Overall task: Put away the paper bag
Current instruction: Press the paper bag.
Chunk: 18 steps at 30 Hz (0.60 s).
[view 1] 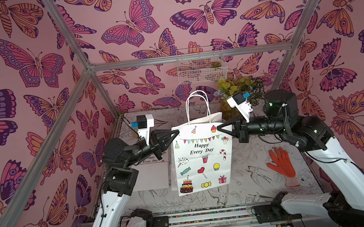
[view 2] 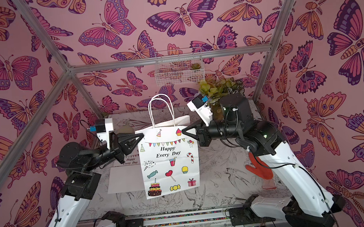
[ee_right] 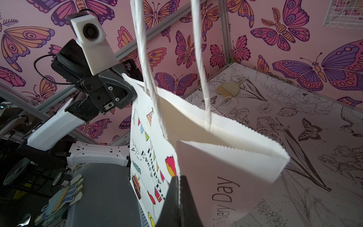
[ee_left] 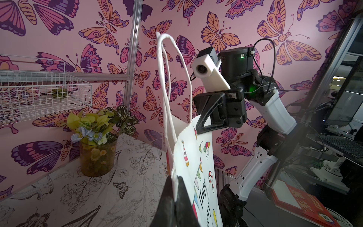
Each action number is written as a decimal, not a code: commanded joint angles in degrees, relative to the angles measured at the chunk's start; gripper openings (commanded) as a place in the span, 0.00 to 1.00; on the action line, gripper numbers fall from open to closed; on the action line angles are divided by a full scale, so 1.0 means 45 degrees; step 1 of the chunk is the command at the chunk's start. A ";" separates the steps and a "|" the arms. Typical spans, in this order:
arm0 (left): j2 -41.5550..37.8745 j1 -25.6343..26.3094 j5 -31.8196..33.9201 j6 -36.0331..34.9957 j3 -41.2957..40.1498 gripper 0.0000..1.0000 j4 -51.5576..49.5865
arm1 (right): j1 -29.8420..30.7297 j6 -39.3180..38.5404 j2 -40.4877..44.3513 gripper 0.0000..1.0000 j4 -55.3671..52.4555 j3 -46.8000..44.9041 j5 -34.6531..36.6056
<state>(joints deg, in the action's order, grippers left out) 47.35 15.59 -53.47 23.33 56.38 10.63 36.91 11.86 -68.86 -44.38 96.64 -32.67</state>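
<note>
Leftmost, a second white bag [view 1: 153,176] lies flat on the table [view 1: 249,157], partly under the left arm, with the same "Happy Every Day" print showing at its upper edge. Next comes the left gripper [view 1: 177,132], its black jaws pinched together on the upper left corner of the paper bag [view 1: 204,162]. The left wrist view shows the paper edge clamped between the fingers [ee_left: 182,198].

The paper bag hangs upright in the middle, raised above the table between the two arms. Its printed face is turned to the camera in both top views and its two white handles [view 1: 197,104] stand straight up. Its mouth is slightly parted (the right wrist view shows the side gusset folded inward).

The right gripper [view 1: 218,128] is likewise clamped on the bag's upper right corner. Behind it a potted plant [view 1: 240,88] stands at the back wall, below a white wire basket [view 1: 202,71]. Farthest right, an orange glove [view 1: 280,163] lies flat on the table, well apart from the bag.
</note>
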 commanded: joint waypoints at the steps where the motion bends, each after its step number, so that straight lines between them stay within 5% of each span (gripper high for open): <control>1: -0.0017 -0.0123 0.0017 -0.0243 0.0147 0.00 0.0093 | 0.0085 0.0012 0.0402 0.19 0.0212 -0.0180 -0.0036; 6: 0.0237 -0.0387 -0.0535 0.0517 0.0001 0.00 0.0999 | 0.0082 -0.0152 0.1035 0.73 0.0292 -0.0710 0.0941; 10: 0.0324 -0.0614 -0.0882 0.1477 -0.0177 0.00 0.2253 | 0.0044 -0.0238 0.2353 1.00 0.0625 -0.1794 0.2798; 14: 0.1096 -0.1121 -0.1668 0.2402 0.0382 0.00 0.2886 | -0.0072 -0.0263 0.3547 0.99 0.0914 -0.2871 0.4445; 18: 0.2452 -0.1904 -0.2877 0.5904 0.0965 0.00 0.6291 | -0.0349 -0.0338 0.3686 0.99 0.1162 -0.2996 0.6219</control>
<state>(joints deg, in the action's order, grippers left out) 55.57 8.97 -61.34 37.63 58.89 25.39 36.07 11.05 -51.96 -42.17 83.70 -13.45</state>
